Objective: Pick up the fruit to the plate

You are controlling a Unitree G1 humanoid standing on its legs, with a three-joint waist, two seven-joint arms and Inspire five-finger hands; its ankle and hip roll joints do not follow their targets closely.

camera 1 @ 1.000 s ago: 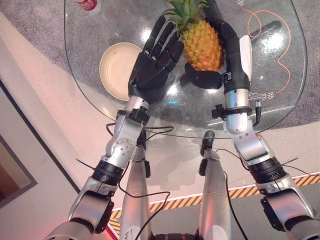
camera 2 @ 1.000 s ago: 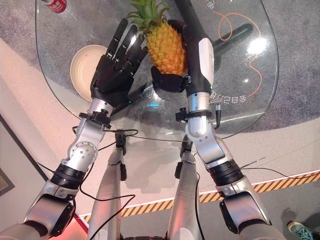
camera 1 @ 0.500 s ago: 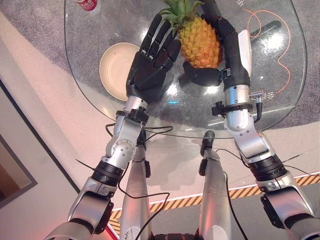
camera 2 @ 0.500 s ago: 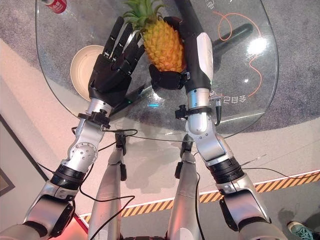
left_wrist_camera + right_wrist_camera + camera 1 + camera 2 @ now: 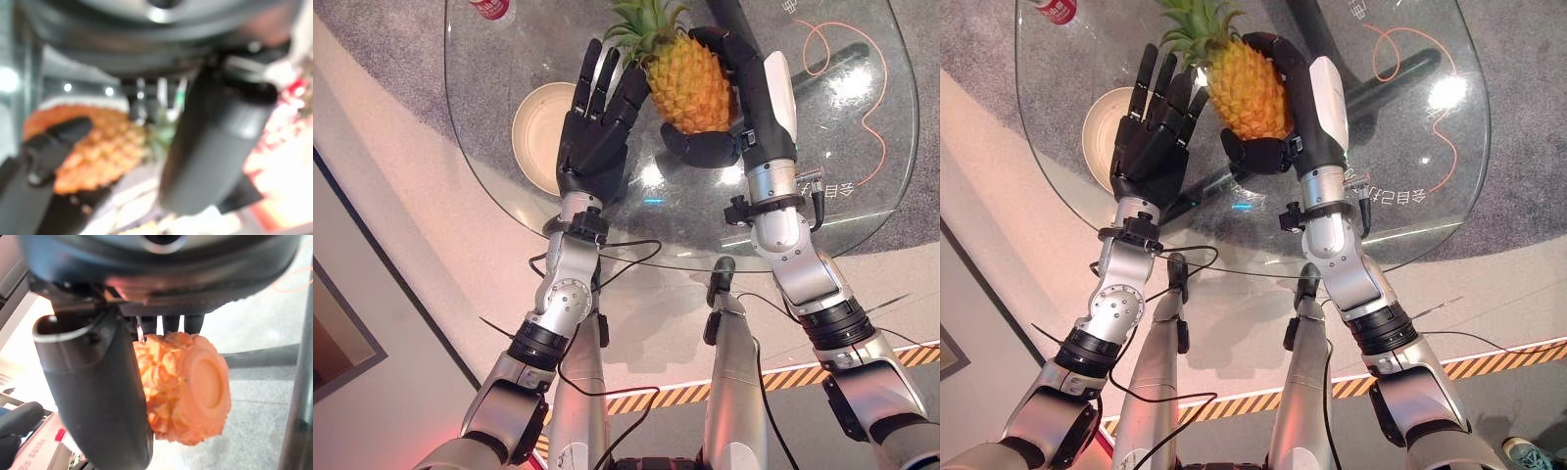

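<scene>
My right hand (image 5: 751, 110) is shut on the orange pineapple (image 5: 690, 83), with its fingers over the far side and its thumb (image 5: 98, 396) under the fruit's base (image 5: 183, 387). It holds the fruit above the glass table (image 5: 862, 196), green crown pointing away to the left. My left hand (image 5: 592, 137) is open with straight fingers, close beside the crown; I cannot tell if it touches. The cream plate (image 5: 534, 125) lies on the glass to the left, partly hidden by my left hand. The pineapple (image 5: 93, 152) also shows past my left thumb.
A red can (image 5: 489, 8) stands at the far left of the round table. An orange cord (image 5: 867, 88) and a dark table leg (image 5: 1400, 69) show through the glass. The table's near edge runs just in front of both wrists.
My right hand has carried the pineapple a little to the left and away from me. My left hand has also shifted left, and now covers more of the plate's right side.
</scene>
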